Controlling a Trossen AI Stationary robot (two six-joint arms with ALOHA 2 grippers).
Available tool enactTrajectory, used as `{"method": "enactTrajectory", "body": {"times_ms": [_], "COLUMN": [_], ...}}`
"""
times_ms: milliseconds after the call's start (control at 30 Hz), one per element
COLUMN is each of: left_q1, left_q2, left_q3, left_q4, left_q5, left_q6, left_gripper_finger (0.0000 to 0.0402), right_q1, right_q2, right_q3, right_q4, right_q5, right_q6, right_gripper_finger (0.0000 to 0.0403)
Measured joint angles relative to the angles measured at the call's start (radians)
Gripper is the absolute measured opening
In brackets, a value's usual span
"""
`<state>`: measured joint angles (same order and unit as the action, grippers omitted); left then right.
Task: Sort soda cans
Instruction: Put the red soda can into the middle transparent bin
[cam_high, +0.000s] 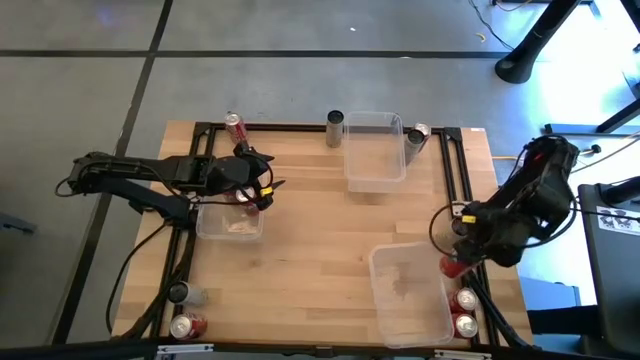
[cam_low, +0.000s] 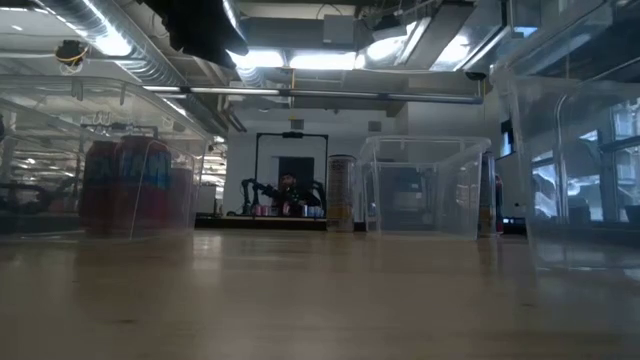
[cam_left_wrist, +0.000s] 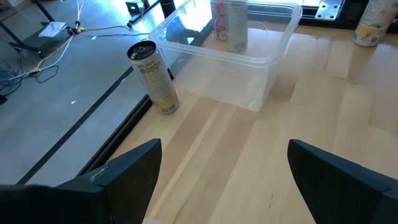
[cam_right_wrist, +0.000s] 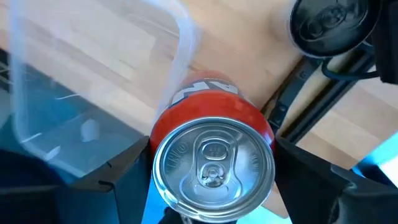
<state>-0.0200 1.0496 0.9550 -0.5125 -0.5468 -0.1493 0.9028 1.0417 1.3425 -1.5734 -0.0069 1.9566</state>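
Note:
My right gripper is shut on a red soda can with a silver top, at the table's right edge beside the near right clear bin. My left gripper stands open and holds nothing. It hovers over the left clear bin, which holds red cans. Loose cans stand along the far edge: a red one, a dark one and a silver one. More stand at the near left corner and the near right corner. My right gripper pinches the red can by its side wall, just under the silver top, between its two fingers. The fingers come from above, pointing down. The can hangs upright below them, top up, lifted off the table beside the bin's rim.
A third clear bin stands at the far centre with a can seen through it. A black frame runs along the table's edges. A dark can top shows close to my right gripper. Bare wood lies mid-table.

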Motion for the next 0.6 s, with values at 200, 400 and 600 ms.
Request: {"method": "enactTrajectory", "body": {"times_ms": [200, 400, 600], "left_q1": [0.0, 0.0, 0.0], "left_q2": [0.0, 0.0, 0.0], "left_q3": [0.0, 0.0, 0.0], "left_q4": [0.0, -0.001, 0.0], "left_q5": [0.0, 0.0, 0.0], "left_q6": [0.0, 0.0, 0.0], "left_gripper_finger": [0.0336, 0.0336, 0.0336], "right_q1": [0.0, 0.0, 0.0], "right_q2": [-0.059, -0.123, -0.149], "right_q3": [0.013, 0.013, 0.013], "right_q4": [-0.001, 0.021, 0.094], "right_q5": [0.066, 0.222, 0.506], "right_q6": [-0.001, -0.027, -0.167], "right_gripper_finger": [0.0278, 0.0278, 0.0278]}}
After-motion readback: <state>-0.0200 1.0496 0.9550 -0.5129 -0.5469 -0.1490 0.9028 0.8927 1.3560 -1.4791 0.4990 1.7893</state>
